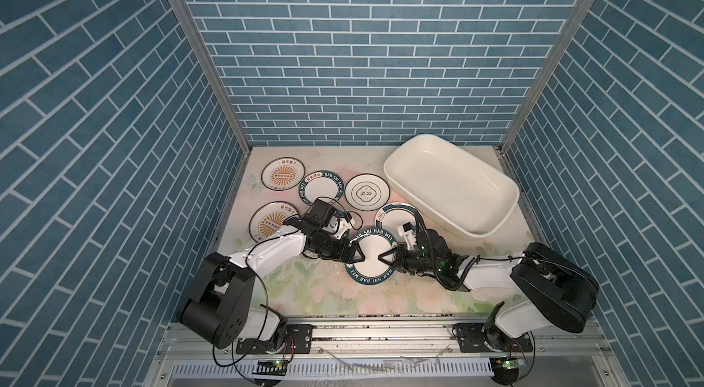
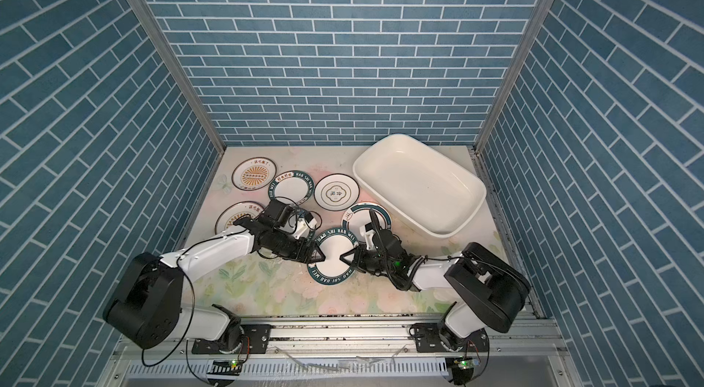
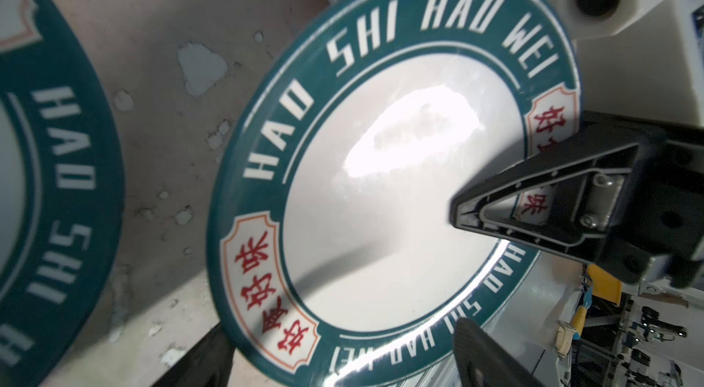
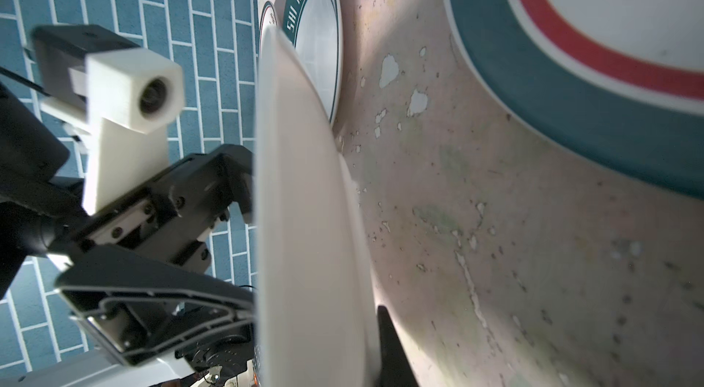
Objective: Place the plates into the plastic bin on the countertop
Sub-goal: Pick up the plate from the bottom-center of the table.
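A white plate with a dark green lettered rim [image 1: 371,265] [image 3: 381,194] hangs tilted just over the flowered countertop [image 1: 324,290]. My right gripper [image 1: 383,257] [image 4: 354,331] is shut on its right rim. My left gripper [image 1: 360,253] [image 3: 343,358] stands open at the plate's left rim, its fingers wide apart on either side of the edge. The plastic bin [image 1: 506,191] sits empty at the back right. Several more plates lie flat: two sunburst ones [image 1: 280,174] [image 1: 266,223], another lettered one [image 1: 324,185], a quatrefoil one [image 1: 367,192] and a green-ringed one [image 1: 394,213].
Blue brick-patterned walls [image 1: 362,61] close in the back and both sides. A metal rail [image 1: 381,328] carrying both arm bases runs along the front edge. The countertop shows worn, chipped patches [image 3: 202,65] beside the held plate.
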`<action>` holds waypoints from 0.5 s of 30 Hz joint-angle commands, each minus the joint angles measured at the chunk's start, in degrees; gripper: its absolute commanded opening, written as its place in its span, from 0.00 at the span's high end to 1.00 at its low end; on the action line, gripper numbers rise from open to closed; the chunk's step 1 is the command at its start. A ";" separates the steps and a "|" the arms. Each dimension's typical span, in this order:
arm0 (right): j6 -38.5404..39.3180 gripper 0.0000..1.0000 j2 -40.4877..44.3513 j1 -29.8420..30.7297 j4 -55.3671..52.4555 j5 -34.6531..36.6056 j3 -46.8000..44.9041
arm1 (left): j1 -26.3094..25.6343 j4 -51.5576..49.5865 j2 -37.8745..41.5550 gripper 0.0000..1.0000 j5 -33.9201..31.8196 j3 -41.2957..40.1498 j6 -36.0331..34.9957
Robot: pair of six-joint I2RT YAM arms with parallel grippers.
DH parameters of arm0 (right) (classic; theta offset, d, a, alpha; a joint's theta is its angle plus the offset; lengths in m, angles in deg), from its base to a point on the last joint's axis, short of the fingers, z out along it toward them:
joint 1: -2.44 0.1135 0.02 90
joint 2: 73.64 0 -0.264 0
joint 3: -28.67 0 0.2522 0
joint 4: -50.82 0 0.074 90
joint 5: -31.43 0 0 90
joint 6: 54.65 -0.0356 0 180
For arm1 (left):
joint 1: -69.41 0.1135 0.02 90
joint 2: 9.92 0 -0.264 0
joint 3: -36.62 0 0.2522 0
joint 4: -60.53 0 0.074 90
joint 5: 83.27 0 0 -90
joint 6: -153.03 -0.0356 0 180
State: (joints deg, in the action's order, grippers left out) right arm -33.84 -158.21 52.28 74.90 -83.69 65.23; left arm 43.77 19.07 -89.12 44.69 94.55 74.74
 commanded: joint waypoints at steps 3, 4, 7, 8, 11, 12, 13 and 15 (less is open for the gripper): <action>3.67 0.97 4.81 0.03 -7.20 -0.70 3.56 | 4.22 -3.10 3.80 0.08 -2.35 0.98 -2.54; 4.01 0.97 5.47 -0.12 -8.49 -0.72 4.17 | 5.22 -3.15 4.64 0.08 -2.35 1.05 -2.52; 4.88 0.97 6.99 -0.52 -11.10 -0.87 5.63 | 8.18 -3.81 7.00 0.08 -2.01 2.20 -2.39; 5.07 0.97 7.35 -0.81 -11.71 -1.21 6.11 | 9.14 -4.12 7.75 0.08 -2.00 2.85 -2.45; 5.97 0.97 8.44 -2.01 -14.56 -2.09 8.17 | 11.82 -5.01 10.29 0.08 -2.39 4.96 -2.77; 6.35 0.97 8.78 -2.55 -15.31 -2.56 8.86 | 12.56 -5.42 11.10 0.08 -2.75 5.68 -3.04; 6.90 0.97 9.10 -3.19 -16.60 -3.17 9.97 | 13.48 -5.85 11.99 0.08 -2.97 6.46 -3.26; 8.23 0.97 9.58 -4.67 -20.06 -4.17 12.43 | 15.54 -6.26 13.69 0.08 -2.95 7.30 -3.35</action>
State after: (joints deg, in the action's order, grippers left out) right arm -28.68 -150.45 49.18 58.47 -85.51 73.98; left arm 57.19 14.83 -77.56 42.28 100.05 72.70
